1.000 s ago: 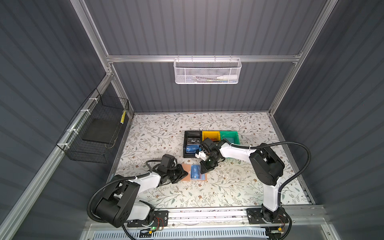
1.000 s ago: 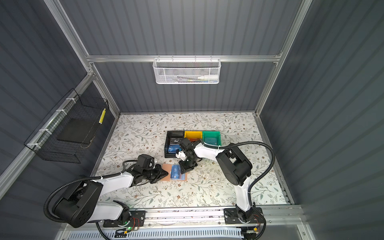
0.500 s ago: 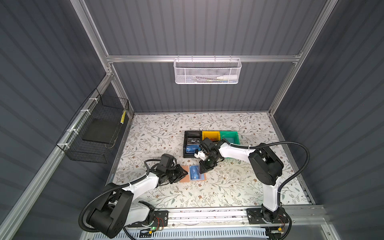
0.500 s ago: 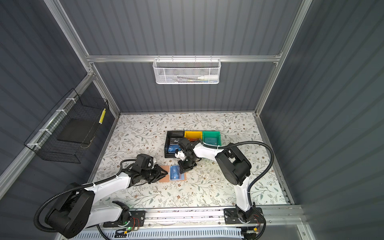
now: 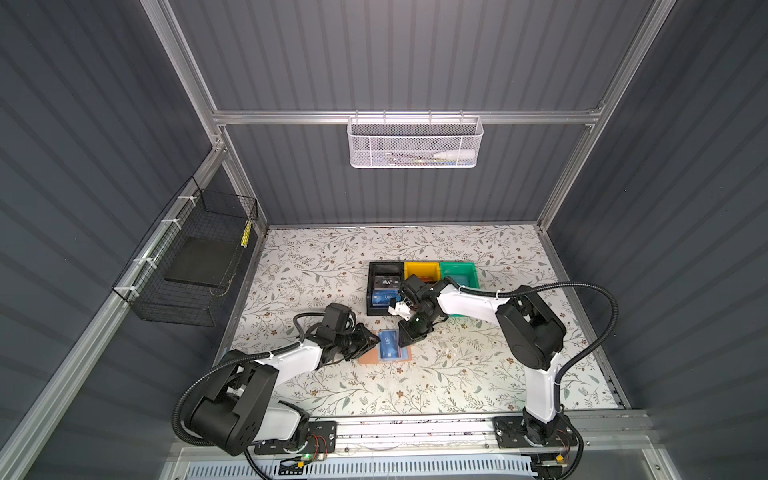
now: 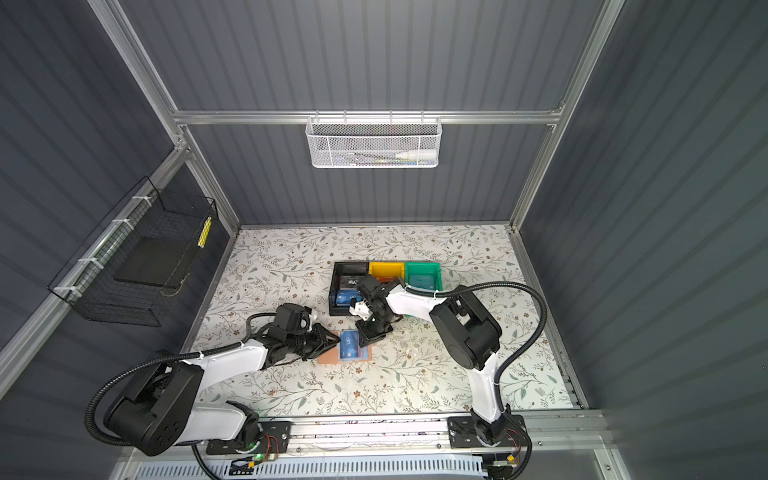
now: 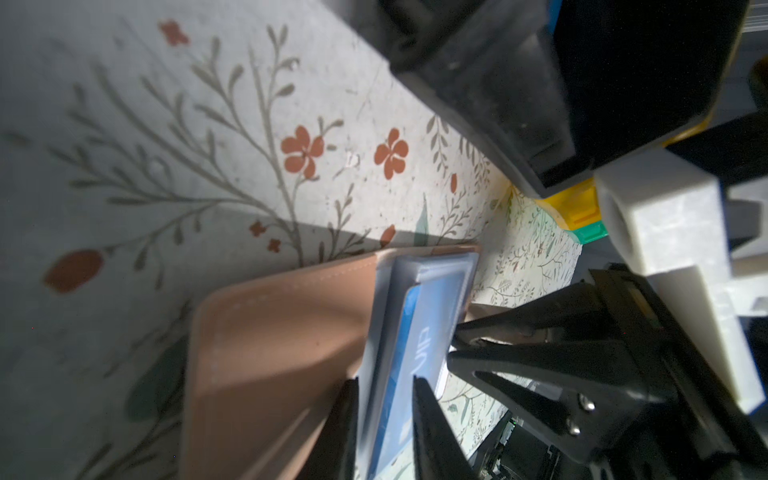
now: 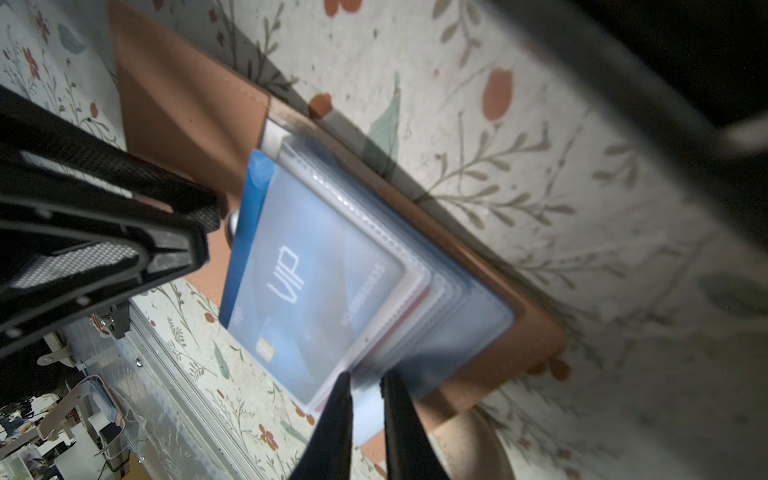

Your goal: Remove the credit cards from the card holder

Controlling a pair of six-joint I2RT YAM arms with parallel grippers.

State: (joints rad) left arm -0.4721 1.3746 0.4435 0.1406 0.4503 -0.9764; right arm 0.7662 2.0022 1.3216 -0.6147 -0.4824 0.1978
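White "VIP" stands on the blue card [image 8: 324, 291] inside the card holder [image 8: 187, 104]. Beyond the card holder, a dark card [image 5: 387, 282] in the black bin [image 5: 370, 286] reads "VIP" too.

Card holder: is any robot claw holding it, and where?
The right gripper pinches the card holder by its clear sleeves' outer edge. The left gripper straddles the blue card's end; grip unclear.

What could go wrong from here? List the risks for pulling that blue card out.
The left gripper has jaws straddling the blue card and its clear sleeve together; closing may pinch both, so the card won't slide.
The right gripper only pinches the sleeves' outer edge; if the card holder isn't pinned, it could drag across the table.
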